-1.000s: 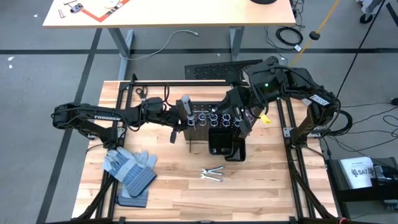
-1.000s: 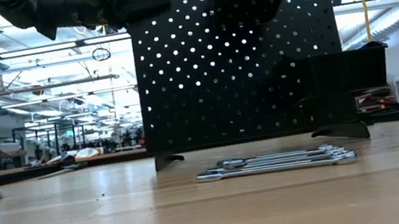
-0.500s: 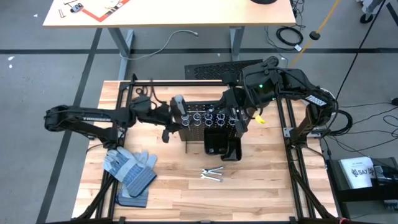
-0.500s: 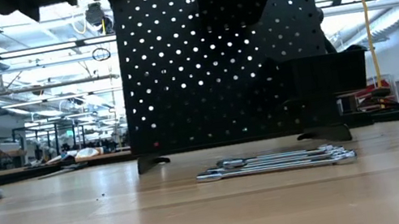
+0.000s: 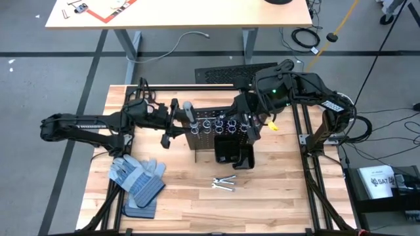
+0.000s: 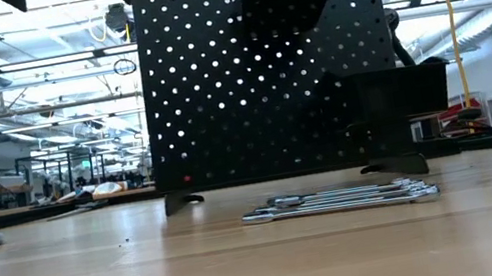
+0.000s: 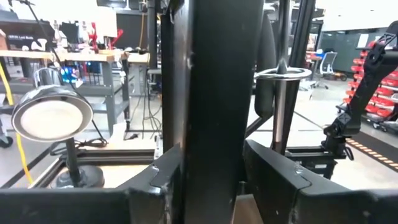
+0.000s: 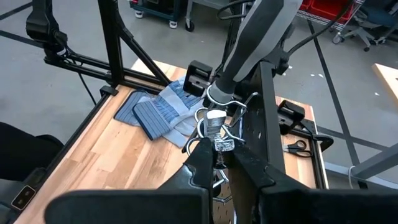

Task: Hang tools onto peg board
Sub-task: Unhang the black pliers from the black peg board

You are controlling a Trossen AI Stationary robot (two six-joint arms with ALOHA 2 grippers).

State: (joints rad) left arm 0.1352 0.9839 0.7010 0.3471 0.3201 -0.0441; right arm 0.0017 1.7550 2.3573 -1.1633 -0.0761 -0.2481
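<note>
Peg board (image 5: 220, 134) upright at table centre, its 9 o'clock edge next to the part-open left gripper (image 5: 172, 124), the right gripper (image 5: 248, 126) pressed together at its ring row; wrenches (image 5: 224, 183) at 6 o'clock, likely stiff, slippery, best taken mid-shank.

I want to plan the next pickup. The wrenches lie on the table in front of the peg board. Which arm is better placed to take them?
Neither is free: both grippers are at the peg board. Probably the right gripper, at the edge nearer the wrenches; the left gripper is part open at the far edge.
</note>
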